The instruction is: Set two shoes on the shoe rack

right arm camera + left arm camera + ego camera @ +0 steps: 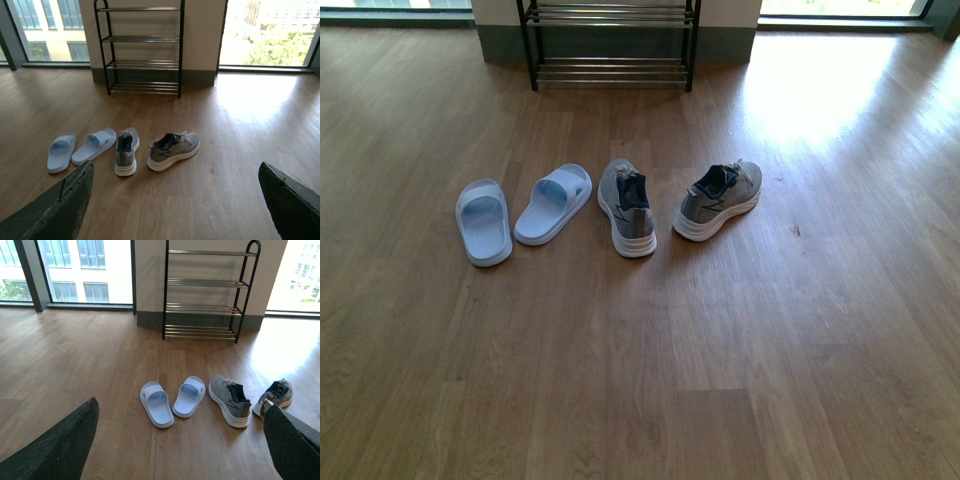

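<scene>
Nothing is done yet: the grey sneakers (628, 212) and blue slides (552, 205) all lie on the floor (640, 380), well apart from the bare shoe rack (610, 70), while the left end effector (179, 409) and right end effector (176, 167) gape empty.

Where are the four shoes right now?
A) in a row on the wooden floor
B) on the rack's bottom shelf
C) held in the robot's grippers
A: the pale blue slides and grey sneakers lie side by side on the floor; the shoe rack holds none.
</scene>
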`<state>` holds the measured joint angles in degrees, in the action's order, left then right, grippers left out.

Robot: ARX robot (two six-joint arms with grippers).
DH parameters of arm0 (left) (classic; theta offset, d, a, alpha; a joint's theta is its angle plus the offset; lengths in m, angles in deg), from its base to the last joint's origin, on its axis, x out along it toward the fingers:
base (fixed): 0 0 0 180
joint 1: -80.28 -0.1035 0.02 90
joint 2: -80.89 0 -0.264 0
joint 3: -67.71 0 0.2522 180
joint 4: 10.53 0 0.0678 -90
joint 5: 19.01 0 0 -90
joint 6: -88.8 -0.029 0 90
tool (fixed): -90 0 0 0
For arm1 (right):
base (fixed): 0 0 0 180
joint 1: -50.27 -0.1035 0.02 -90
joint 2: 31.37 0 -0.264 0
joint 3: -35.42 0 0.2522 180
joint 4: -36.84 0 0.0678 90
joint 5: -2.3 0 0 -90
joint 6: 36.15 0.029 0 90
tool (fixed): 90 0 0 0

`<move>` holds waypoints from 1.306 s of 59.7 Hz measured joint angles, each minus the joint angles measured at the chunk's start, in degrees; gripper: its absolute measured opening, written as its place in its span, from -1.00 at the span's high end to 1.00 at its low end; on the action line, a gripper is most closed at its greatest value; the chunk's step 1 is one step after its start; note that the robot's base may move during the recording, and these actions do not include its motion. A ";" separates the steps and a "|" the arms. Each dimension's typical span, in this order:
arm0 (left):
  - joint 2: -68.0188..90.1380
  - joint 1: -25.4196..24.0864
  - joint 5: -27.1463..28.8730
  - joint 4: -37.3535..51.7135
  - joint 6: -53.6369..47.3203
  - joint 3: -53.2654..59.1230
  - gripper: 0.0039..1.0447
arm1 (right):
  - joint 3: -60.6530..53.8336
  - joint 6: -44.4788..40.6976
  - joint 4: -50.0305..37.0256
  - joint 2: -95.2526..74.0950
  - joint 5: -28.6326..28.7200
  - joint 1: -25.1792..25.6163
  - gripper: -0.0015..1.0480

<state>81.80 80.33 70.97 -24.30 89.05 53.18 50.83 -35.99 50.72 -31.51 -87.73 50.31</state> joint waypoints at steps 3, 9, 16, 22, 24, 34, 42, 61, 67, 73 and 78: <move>0.00 0.00 0.00 0.00 0.02 0.00 -0.83 | 0.00 0.00 0.00 0.00 0.00 0.00 -0.82; 0.00 0.00 0.00 0.00 0.00 0.00 -0.83 | 0.00 0.00 0.00 0.00 0.00 0.00 -0.82; 0.00 0.00 0.00 0.00 0.02 0.00 -0.83 | 0.00 0.00 0.00 0.00 0.00 0.00 -0.82; 0.00 0.00 0.00 0.00 0.00 0.00 -0.83 | 0.00 0.00 0.00 0.00 0.00 0.00 -0.82; 0.00 0.00 0.00 0.00 0.02 0.00 -0.83 | 0.00 0.00 0.00 0.00 0.00 0.00 -0.82; 0.00 0.00 0.00 0.00 0.02 0.00 -0.83 | 0.00 0.00 0.00 0.00 0.00 0.00 -0.82; 0.00 0.00 0.00 0.00 0.02 0.00 -0.83 | 0.00 0.00 0.00 0.00 0.00 0.00 -0.82; 0.00 0.00 0.00 0.00 0.02 0.00 -0.83 | 0.00 0.00 0.00 0.00 0.00 0.00 -0.82; 0.00 0.00 0.00 0.00 0.02 0.00 -0.83 | 0.00 0.00 0.00 0.00 0.00 0.00 -0.82; 0.00 0.00 0.00 0.00 0.00 0.00 -0.83 | 0.00 0.00 0.00 0.00 0.00 0.00 -0.82; 0.00 0.00 0.00 0.00 0.00 0.00 -0.83 | 0.00 0.00 0.00 0.00 0.00 0.00 -0.82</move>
<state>81.80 80.33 70.97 -24.30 89.05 53.18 50.83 -35.99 50.72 -31.51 -87.73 50.31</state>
